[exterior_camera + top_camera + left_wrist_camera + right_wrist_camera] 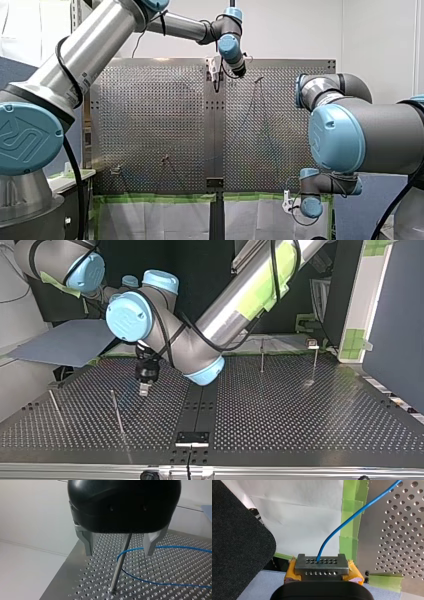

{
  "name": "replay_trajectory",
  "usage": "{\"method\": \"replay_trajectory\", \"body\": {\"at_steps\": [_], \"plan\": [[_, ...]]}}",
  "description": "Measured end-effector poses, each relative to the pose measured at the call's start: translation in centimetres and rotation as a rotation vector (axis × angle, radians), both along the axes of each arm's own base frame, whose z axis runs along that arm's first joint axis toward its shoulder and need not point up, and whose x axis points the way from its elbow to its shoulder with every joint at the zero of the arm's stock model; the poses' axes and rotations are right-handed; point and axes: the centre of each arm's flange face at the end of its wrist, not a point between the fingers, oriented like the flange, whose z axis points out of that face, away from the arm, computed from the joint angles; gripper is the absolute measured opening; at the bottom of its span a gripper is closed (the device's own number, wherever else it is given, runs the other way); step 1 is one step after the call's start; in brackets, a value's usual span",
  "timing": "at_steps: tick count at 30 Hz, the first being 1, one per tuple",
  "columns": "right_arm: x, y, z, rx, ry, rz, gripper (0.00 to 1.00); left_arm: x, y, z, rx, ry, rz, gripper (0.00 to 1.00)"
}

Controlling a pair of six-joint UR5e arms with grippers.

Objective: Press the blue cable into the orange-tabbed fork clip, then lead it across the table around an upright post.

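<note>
The left claw (118,552) stands open above the tabletop (175,570). Its two metal fingers (87,543) sit off to one side of an upright post (117,576) that rises close to one edge of the tabletop. It grips nothing. The blue cable (175,547) lies in a loose bend that appears to pass round this post, and both strands run away across the perforated surface. The open stance leaves room for the cable, so the claw can guide the bend without trapping it.

The right claw (321,563) is closed on a small perforated metal block that holds the cable, just off the tabletop edge lined with green tape (348,530). The cable leaves between its yellow pads (292,571) and arcs back over that edge. Holding it there, outside the working surface, probably serves to put tension on the run so that it hugs the post.

The orange-tabbed fork clip cannot be made out in any view, so seating of the cable in it cannot be confirmed. Judged from the bend, the routing step is in hand.
</note>
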Motion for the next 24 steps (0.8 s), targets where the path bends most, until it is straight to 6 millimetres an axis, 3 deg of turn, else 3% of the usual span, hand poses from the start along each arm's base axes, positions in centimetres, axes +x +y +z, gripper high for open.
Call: {"method": "replay_trajectory", "body": {"at_steps": [24], "plan": [[0.1, 0.1, 0.0, 0.004, 0.002, 0.002, 0.00, -1.1, -4.2, 1.2, -0.299, -0.049, -0.161, 0.98]]}}
